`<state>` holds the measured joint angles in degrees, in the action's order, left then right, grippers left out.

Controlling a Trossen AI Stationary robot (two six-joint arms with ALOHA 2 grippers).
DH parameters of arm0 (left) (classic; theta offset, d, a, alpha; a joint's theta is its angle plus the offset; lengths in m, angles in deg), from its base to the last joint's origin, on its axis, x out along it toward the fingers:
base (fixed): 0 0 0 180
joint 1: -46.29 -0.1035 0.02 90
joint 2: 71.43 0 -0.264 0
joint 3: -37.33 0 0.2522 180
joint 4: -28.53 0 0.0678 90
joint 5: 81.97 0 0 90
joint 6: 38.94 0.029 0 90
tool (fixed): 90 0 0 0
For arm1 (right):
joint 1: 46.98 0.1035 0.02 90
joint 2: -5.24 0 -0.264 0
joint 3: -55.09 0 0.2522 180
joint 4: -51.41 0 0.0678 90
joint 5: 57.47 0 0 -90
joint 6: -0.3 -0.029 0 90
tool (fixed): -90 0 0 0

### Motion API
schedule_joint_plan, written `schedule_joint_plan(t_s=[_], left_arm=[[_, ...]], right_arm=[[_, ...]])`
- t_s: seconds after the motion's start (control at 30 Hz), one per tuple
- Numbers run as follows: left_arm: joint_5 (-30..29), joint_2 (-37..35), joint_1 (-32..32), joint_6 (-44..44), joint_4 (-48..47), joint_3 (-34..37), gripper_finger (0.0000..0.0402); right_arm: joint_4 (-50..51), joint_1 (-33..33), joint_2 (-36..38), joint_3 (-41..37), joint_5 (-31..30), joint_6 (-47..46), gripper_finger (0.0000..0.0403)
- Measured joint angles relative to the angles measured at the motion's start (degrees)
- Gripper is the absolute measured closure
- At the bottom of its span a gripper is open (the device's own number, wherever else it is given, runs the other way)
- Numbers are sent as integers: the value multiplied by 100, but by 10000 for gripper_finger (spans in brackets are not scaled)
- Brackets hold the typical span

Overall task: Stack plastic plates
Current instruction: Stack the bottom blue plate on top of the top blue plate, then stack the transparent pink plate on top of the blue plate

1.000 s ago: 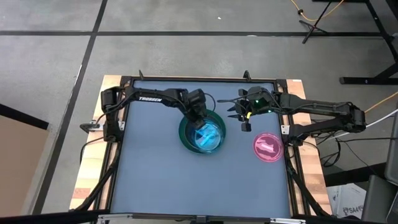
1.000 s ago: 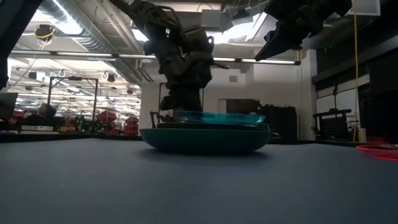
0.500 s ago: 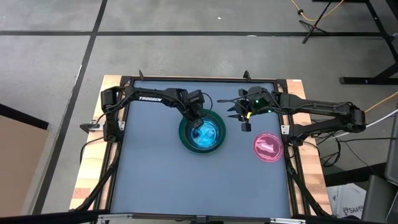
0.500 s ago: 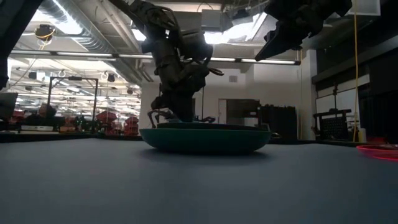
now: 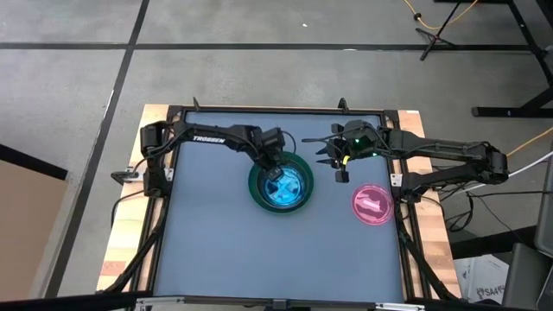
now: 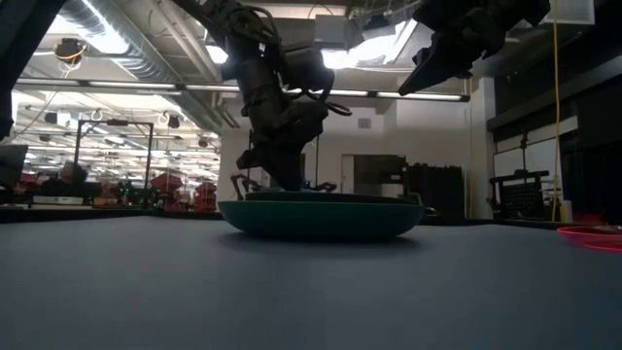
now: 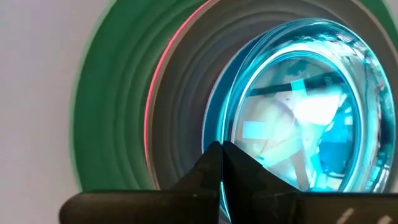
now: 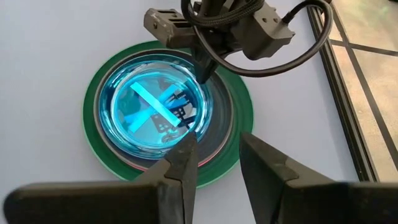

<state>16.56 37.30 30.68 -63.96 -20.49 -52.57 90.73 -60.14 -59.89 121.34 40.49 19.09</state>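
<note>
A stack sits mid-table: a dark green plate [image 5: 256, 192] [image 6: 321, 219] at the bottom, a dark grey plate [image 7: 180, 112] and a thin pink rim [image 7: 152, 87] nested in it, and a translucent cyan plate [image 5: 288, 186] [image 8: 149, 112] lying flat on top. My left gripper [image 5: 275, 170] [image 7: 221, 152] stands shut at the cyan plate's far rim. A translucent pink plate [image 5: 373, 205] [image 6: 593, 236] rests on the table near the right edge. My right gripper [image 5: 339, 168] [image 8: 217, 140] hovers open, well above the table, to the right of the stack. My left gripper pinches the translucent cyan plate's rim [image 7: 210, 134] between its two fingers [image 8: 202, 73], on the plate's far side. The fingers come from above, slanting down from the table's far left. The plate lies flat in the stack, not lifted.
The blue-grey table [image 5: 216, 250] has open surface on its near half and left side. A black frame [image 5: 402, 250] borders the table. The right arm [image 5: 432, 151] reaches in along the far right.
My left gripper came down and drew slightly toward the table's far left. The cyan plate, earlier held above the stack, now lies flat inside it.
</note>
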Motion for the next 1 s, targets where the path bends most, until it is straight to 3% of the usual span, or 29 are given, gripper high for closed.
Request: schedule_joint_plan(t_s=[0.47, 0.77, 1.0], left_arm=[[-159, 0, 43, 11, 0, 0, 398], [-256, 0, 43, 12, 1, 0, 332], [-345, 0, 43, 11, 31, 0, 318]], right_arm=[[0, 1, 0, 0, 1, 0, 295], [0, -1, 0, 0, -1, 0, 295], [0, 0, 0, 0, -1, 0, 295]])
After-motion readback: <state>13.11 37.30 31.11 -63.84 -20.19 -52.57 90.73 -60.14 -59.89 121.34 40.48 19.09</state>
